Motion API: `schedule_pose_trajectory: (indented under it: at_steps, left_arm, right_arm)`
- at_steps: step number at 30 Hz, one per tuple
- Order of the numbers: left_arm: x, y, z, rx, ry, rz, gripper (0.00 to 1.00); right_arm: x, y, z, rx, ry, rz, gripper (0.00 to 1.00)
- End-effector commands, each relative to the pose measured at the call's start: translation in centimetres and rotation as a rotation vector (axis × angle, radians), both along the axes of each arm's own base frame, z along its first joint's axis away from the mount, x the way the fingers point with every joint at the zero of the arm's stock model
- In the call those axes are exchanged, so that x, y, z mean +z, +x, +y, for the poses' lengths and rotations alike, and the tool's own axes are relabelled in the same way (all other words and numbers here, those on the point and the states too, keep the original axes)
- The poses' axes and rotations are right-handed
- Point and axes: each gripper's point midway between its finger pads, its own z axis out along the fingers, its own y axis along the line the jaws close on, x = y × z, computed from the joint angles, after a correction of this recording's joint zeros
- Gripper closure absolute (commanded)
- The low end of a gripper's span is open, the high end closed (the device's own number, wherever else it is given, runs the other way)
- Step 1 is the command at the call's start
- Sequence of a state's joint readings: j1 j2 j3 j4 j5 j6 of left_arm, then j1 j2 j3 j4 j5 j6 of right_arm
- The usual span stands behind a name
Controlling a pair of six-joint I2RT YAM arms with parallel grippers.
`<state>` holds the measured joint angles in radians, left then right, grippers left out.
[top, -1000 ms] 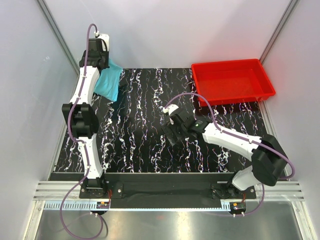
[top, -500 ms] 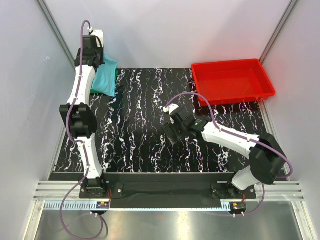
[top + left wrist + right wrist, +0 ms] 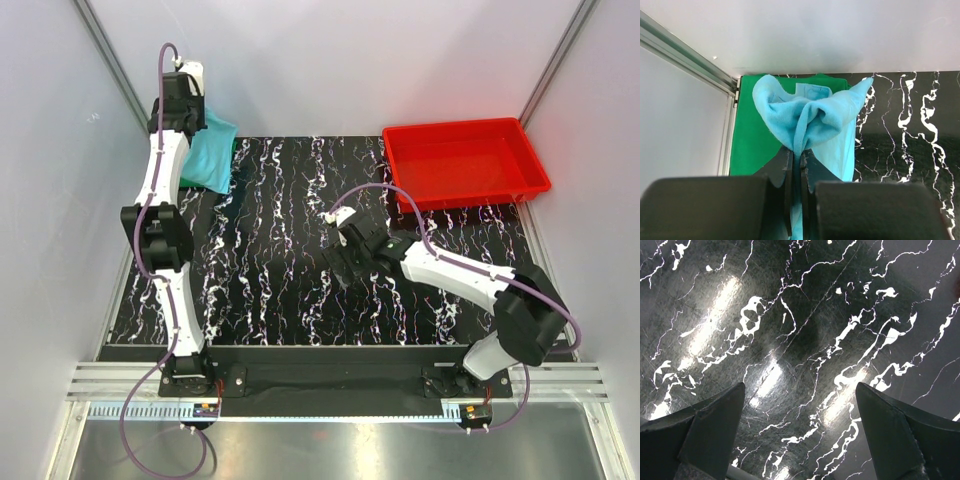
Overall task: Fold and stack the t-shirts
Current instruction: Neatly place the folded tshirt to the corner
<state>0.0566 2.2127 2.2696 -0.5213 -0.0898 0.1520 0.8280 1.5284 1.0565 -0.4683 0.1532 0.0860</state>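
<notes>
Pinching left gripper (image 3: 797, 155): jaws nearly shut on a bunched fold of the blue shirt (image 3: 812, 117).
Blue shirt: hangs above the flat green shirt (image 3: 747, 145), well left of the red tray (image 3: 470, 196).
Right gripper (image 3: 800, 387): spread wide, empty, over the table (image 3: 270, 290), nearer the tray.
Risk: the thin pinch could slip, or the dangling cloth could drag and rumple the green shirt.

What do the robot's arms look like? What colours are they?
The left arm and right arm are white tubes joined by chunky black joints. A thin purple cable loops along each. The left pincer and right pincer are black, each with two wedge-shaped fingers.
</notes>
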Motion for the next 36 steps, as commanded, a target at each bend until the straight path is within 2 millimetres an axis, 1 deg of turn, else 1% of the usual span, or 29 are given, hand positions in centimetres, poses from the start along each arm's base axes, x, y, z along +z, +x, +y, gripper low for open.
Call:
schedule_pose_trajectory:
  at_steps: [1, 8, 9, 10, 12, 14, 15, 17, 18, 21, 22, 23, 25, 27, 28, 29, 30, 31, 32, 34, 35, 36]
  left_arm:
    - [3.9, 1.9, 0.6, -0.007, -0.01, -0.144, 1.0]
    - [2.4, 3.1, 2.2, 0.015, -0.031, -0.149, 1.0]
    - [2.3, 3.3, 2.1, 0.002, -0.042, -0.151, 1.0]
    - [2.3, 3.4, 2.6, 0.007, -0.047, -0.156, 1.0]
    - [1.8, 3.7, 2.9, 0.011, -0.061, -0.158, 1.0]
    - [1.4, 4.0, 3.3, 0.014, -0.065, -0.158, 1.0]
    - [1.2, 4.1, 3.5, 0.017, -0.067, -0.156, 1.0]
    - [0.4, 4.3, 4.0, 0.028, -0.076, -0.15, 1.0]
    - [0.1, 4.5, 3.8, 0.011, -0.09, -0.147, 1.0]
    - [-0.9, 4.9, 4.4, 0.016, -0.098, -0.142, 1.0]
    - [-1.8, 5.1, 4.8, 0.022, -0.099, -0.131, 1.0]
    - [-1.6, 5.3, 4.9, 0.028, -0.105, -0.143, 1.0]
    - [-2.2, 5.7, 5.7, 0.046, -0.115, -0.153, 1.0]
    - [-2.7, 6.0, 6.2, 0.065, -0.105, -0.162, 1.0]
    - [-3.3, 6.2, 7.0, 0.098, -0.098, -0.165, 1.0]
    - [-3.8, 6.3, 7.6, 0.118, -0.101, -0.164, 1.0]
    - [-4.3, 6.3, 8.3, 0.137, -0.11, -0.164, 0.97]
    - [-5.5, 6.4, 9.4, 0.167, -0.115, -0.154, 0.82]
    - [-6.2, 6.4, 10.3, 0.207, -0.106, -0.161, 0.78]
    - [-7.1, 6.6, 11.7, 0.26, -0.075, -0.165, 0.67]
    - [-7.3, 6.2, 13.1, 0.335, -0.048, -0.167, 0.62]
    - [-7.2, 5.9, 14.0, 0.384, -0.035, -0.173, 0.52]
  right_arm:
    - [1.3, 1.3, 1.2, -0.001, 0.044, -0.022, 0.0]
    - [0.6, 1.9, 1.2, -0.002, 0.026, -0.002, 0.0]
    - [0.9, 2.1, 1.3, -0.002, 0.028, -0.005, 0.0]
    - [0.5, 2.1, 1.4, 0.003, 0.021, 0.003, 0.0]
    - [0.9, 2.6, 1.7, 0.002, 0.026, -0.002, 0.0]
    - [0.5, 2.9, 1.8, 0.003, 0.017, 0.007, 0.0]
    - [0.8, 3.2, 2.0, 0.003, 0.023, 0.003, 0.0]
    - [0.7, 3.5, 2.2, 0.001, 0.019, 0.009, 0.0]
    - [0.4, 3.6, 2.2, -0.001, 0.014, 0.017, 0.0]
    - [0.3, 3.9, 2.2, -0.007, 0.013, 0.026, 0.0]
    - [0.0, 3.9, 2.2, -0.008, 0.006, 0.035, 0.0]
    - [-0.1, 3.9, 2.3, -0.009, 0.007, 0.039, 0.0]
    - [-0.4, 4.0, 2.5, -0.01, 0.004, 0.054, 0.0]
    - [-0.2, 4.4, 2.8, -0.016, 0.006, 0.056, 0.0]
    - [-0.6, 4.3, 2.8, -0.022, -0.004, 0.073, 0.0]
    - [-0.3, 4.6, 3.1, -0.023, 0.002, 0.068, 0.0]
    - [-0.4, 4.7, 3.1, -0.024, -0.001, 0.072, 0.0]
    - [-0.6, 4.7, 3.0, -0.03, -0.008, 0.083, 0.0]
    - [-0.3, 4.9, 3.3, -0.037, 0.001, 0.085, 0.0]
    - [-0.4, 4.9, 3.2, -0.048, -0.002, 0.104, 0.0]
    - [-0.2, 5.0, 3.4, -0.056, 0.003, 0.107, 0.0]
    - [-0.1, 5.0, 3.3, -0.063, 0.002, 0.109, 0.0]
